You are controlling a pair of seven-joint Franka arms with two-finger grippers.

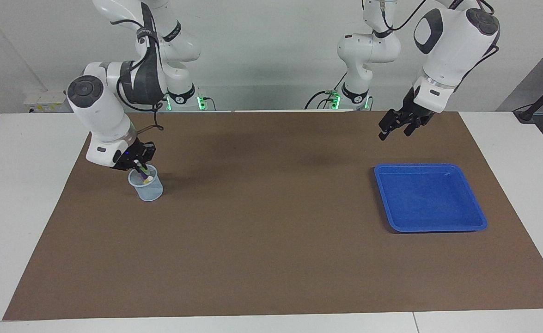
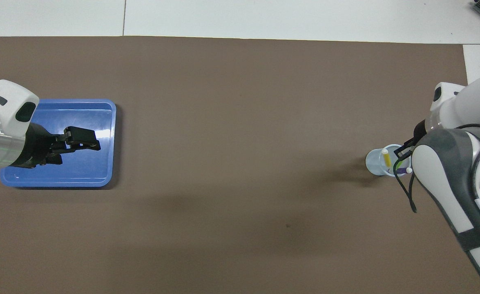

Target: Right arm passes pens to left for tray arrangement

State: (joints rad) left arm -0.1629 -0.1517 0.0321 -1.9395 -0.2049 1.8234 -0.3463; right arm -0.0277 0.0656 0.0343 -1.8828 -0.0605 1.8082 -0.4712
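My right gripper (image 1: 138, 163) hangs just over a pale-blue cup (image 1: 149, 190) at the right arm's end of the table, shut on the top of a pen (image 1: 142, 171) that slants up out of the cup. In the overhead view a yellow pen (image 2: 385, 157) and a purple pen (image 2: 404, 169) show in the cup (image 2: 373, 161), partly hidden by my right gripper (image 2: 403, 152) and arm. The blue tray (image 1: 430, 196) lies bare at the left arm's end. My left gripper (image 1: 393, 127) hangs open in the air by the tray's (image 2: 101, 122) robot-side edge.
A brown mat (image 1: 271, 240) covers most of the white table (image 1: 21, 185). The cup and the tray are the only things on it, and a wide stretch of mat lies between them.
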